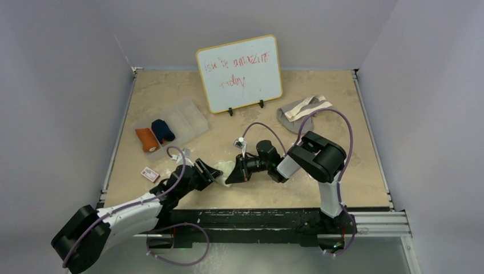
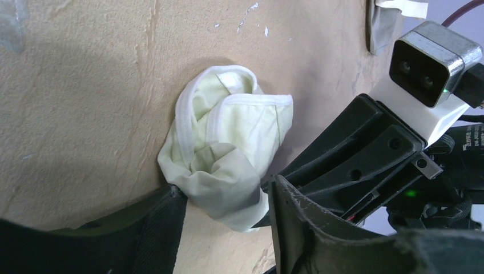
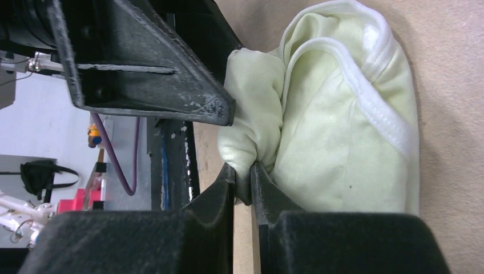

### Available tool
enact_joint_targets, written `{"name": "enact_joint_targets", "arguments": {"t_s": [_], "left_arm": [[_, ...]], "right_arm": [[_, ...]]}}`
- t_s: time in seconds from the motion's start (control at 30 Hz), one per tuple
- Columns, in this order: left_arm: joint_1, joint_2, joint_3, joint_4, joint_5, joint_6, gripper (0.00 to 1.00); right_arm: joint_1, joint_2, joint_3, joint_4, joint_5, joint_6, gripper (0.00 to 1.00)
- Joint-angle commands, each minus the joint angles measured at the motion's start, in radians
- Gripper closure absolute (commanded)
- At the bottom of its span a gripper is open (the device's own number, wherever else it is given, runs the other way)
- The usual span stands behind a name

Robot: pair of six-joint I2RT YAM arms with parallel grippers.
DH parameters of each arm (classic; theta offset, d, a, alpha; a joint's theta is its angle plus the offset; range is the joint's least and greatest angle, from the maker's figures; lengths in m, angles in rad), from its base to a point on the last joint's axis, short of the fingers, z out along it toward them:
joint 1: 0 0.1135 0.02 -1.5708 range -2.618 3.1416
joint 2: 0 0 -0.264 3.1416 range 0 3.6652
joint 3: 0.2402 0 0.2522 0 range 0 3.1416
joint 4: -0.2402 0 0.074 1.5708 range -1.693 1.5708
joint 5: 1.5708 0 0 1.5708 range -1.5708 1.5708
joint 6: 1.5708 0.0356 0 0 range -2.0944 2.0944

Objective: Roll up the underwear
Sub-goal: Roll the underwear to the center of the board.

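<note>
Near the front middle of the bench, between both arms, lies the cream underwear, bunched into a loose half-roll. The right fingers are nearly together, pinching a fold at its edge. The left fingers stand apart, straddling one end. To roll it well, I judge the right should anchor that fold taut while the left tucks the loose tail under evenly, so the bundle tightens rather than unravels.

Left arm and right arm: white-and-black shells, purple cables looping alongside, matte black fingers scuffed grey at the edges.
</note>
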Motion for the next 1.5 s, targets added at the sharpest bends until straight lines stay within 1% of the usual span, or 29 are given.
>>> {"name": "enact_joint_targets", "arguments": {"t_s": [0.0, 0.03, 0.13, 0.23, 0.3, 0.37, 0.4, 0.47, 0.53, 0.6, 0.7, 0.77, 0.83, 0.93, 1.0, 1.13, 1.3, 1.47], "left_arm": [[0.001, 0.096, -0.028, 0.069, -0.026, 0.023, 0.51], [0.002, 0.121, -0.021, 0.074, -0.024, 0.03, 0.52], [0.002, 0.209, 0.016, 0.063, -0.009, 0.054, 0.69], [0.002, 0.278, 0.034, 0.061, 0.002, 0.049, 0.78], [0.002, 0.289, 0.037, 0.052, 0.003, 0.041, 0.84], [0.002, 0.281, 0.055, 0.017, -0.003, 0.038, 0.88], [0.002, 0.273, 0.066, -0.012, -0.009, 0.038, 0.89], [0.002, 0.251, 0.094, -0.079, -0.021, 0.036, 0.92], [0.001, 0.23, 0.115, -0.132, -0.034, 0.031, 0.96], [0.001, 0.212, 0.127, -0.167, -0.04, 0.022, 0.99], [0.002, 0.196, 0.134, -0.195, -0.042, 0.003, 1.0], [0.002, 0.198, 0.141, -0.206, -0.041, -0.006, 1.0], [0.002, 0.206, 0.153, -0.22, -0.037, -0.012, 1.0], [0.002, 0.217, 0.169, -0.235, -0.032, -0.023, 1.0], [0.002, 0.219, 0.173, -0.24, -0.028, -0.029, 1.0], [0.002, 0.214, 0.185, -0.262, -0.027, -0.037, 1.0], [0.002, 0.211, 0.191, -0.273, -0.027, -0.042, 1.0], [0.002, 0.215, 0.194, -0.276, -0.023, -0.045, 1.0]], "right_arm": [[-0.017, 0.022, -0.007, -0.028, -0.042, 0.033, 0.89], [-0.021, 0.019, -0.007, -0.029, -0.045, 0.032, 0.88], [-0.028, 0.014, 0.002, -0.049, -0.052, 0.031, 0.87], [-0.035, 0.002, 0.004, -0.069, -0.044, 0.025, 0.83], [-0.039, -0.025, -0.003, -0.071, -0.042, 0.014, 0.78], [-0.039, -0.068, -0.01, -0.095, -0.027, -0.022, 0.68], [-0.039, -0.095, -0.012, -0.134, -0.009, -0.044, 0.63], [-0.04, -0.162, 0.002, -0.266, 0.037, -0.132, 0.56], [-0.038, -0.237, 0.034, -0.429, 0.119, -0.257, 0.52], [-0.029, -0.312, 0.039, -0.521, 0.187, -0.341, 0.5], [-0.006, -0.419, 0.007, -0.574, 0.351, -0.461, 0.49], [0.035, -0.475, -0.009, -0.591, 0.465, -0.557, 0.49], [0.093, -0.516, -0.031, -0.568, 0.567, -0.65, 0.49], [0.204, -0.548, -0.068, -0.49, 0.662, -0.809, 0.49], [0.264, -0.543, -0.077, -0.449, 0.708, -0.884, 0.49], [0.333, -0.497, -0.051, -0.429, 0.768, -0.952, 0.49], [0.375, -0.421, -0.022, -0.406, 0.793, -1.009, 0.5], [0.391, -0.381, 0.001, -0.392, 0.817, -1.021, 0.51]]}}
